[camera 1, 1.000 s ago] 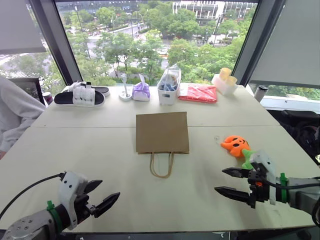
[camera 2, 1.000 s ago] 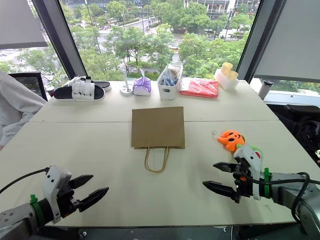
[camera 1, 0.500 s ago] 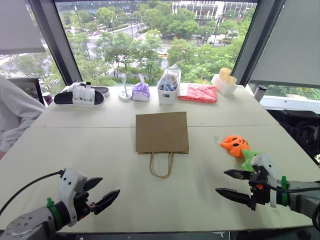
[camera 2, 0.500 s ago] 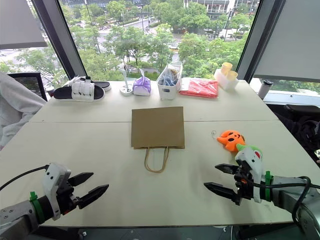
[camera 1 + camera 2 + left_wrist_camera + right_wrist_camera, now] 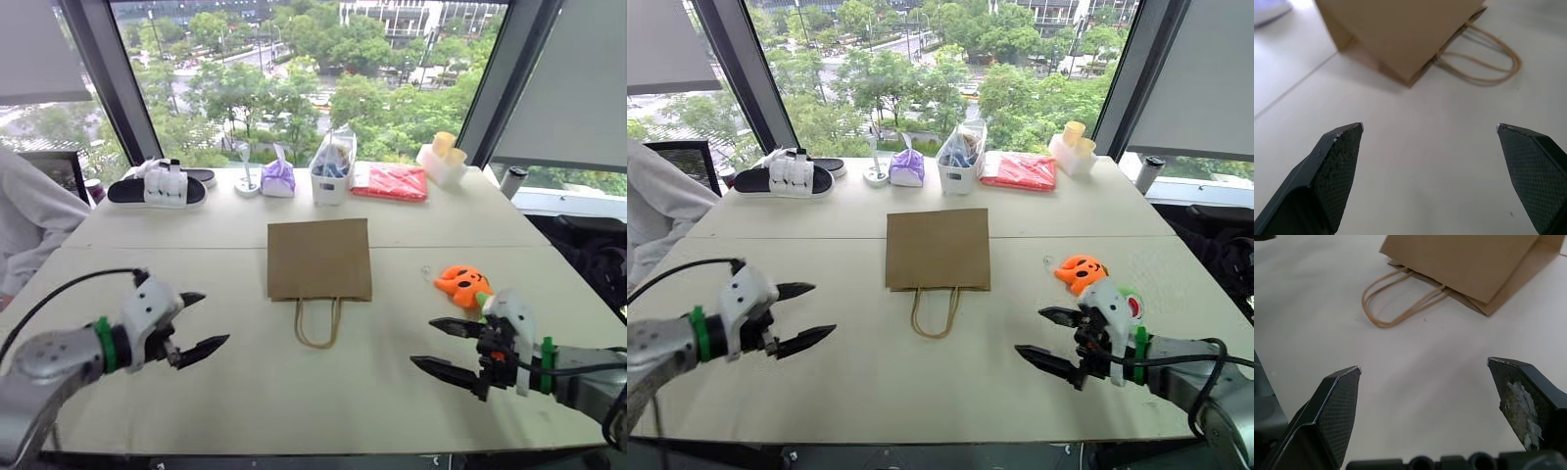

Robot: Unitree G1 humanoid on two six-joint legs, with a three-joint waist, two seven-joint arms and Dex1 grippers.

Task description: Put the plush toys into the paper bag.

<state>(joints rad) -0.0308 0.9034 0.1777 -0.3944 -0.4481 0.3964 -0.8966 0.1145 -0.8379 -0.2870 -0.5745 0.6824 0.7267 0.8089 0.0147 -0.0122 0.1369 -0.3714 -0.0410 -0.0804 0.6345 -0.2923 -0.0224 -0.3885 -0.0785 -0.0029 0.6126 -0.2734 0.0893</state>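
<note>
From the head camera, you have the paper bag (image 5: 319, 258) lying flat in the middle of the desk (image 5: 245, 372), its loop handles (image 5: 316, 324) toward you and its mouth not opened up. The orange toy (image 5: 461, 284) sits well to the bag's right, and the green toy (image 5: 1130, 299) lies just behind your right gripper (image 5: 443, 346), mostly hidden by it. Your left gripper (image 5: 197, 323) hangs above bare desk well to the left of the bag; both sets of fingers stand wide and carry nothing. The likely trouble from here: a flat bag may just slide if you push a toy at its mouth, so one hand probably has to lift or pin an edge first, and the thin handles could snag a finger. The green toy is so close behind your right wrist that you could knock it toward the desk's edge when you turn. In the left wrist view, the bag's corner and one handle lie ahead between wide fingers (image 5: 1334, 161). In the right wrist view, the handles and the bag's mouth lie ahead, again between wide fingers (image 5: 1332, 406). The desk is pale and smooth, so things should slip easily. Along its far side by the big windows stand slippers (image 5: 157, 188), a purple pouch (image 5: 278, 178), a white bin (image 5: 330, 174) and a red packet (image 5: 390, 182); a person's sleeve (image 5: 27, 220) shows at the left.
</note>
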